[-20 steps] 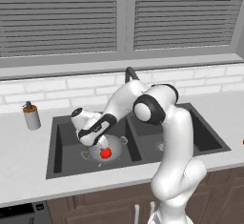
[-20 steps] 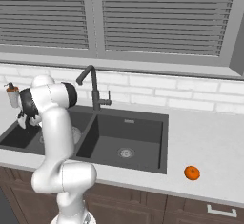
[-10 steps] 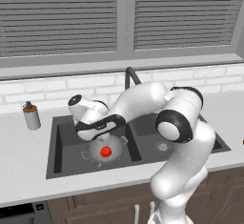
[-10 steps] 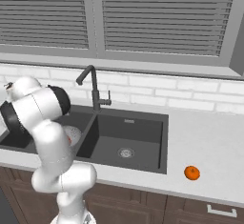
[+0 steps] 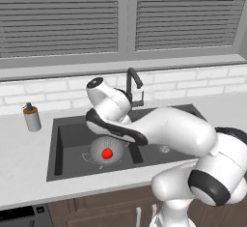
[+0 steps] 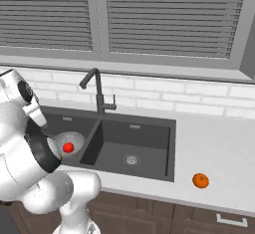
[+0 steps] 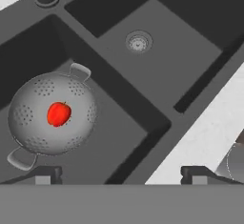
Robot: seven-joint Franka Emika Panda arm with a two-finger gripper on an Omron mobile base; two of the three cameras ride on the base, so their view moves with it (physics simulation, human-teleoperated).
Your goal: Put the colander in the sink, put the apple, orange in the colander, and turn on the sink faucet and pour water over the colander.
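Grey blinds and a white brick wall run behind the pale tabletop, and I read the job across it from left to right. At the far left a soap dispenser stands on the tabletop, nothing to do with my work. Next comes the sink, and in its left basin sits the colander, upright on the basin floor, so that first step looks done. Inside it lies the apple, resting near the middle of the bowl; from my hand view I see the colander from above with the apple alone in it. My fingers hang above the sink with their tips spread wide and nothing between them. Behind the divider between the basins rises the sink faucet, and I see no stream coming from its spout, so I judge the water is not yet on. Far to the right the orange sits on the tabletop near its front edge, well apart from the sink. What is left, as I judge it: fetch the orange into the colander, then turn on the faucet.
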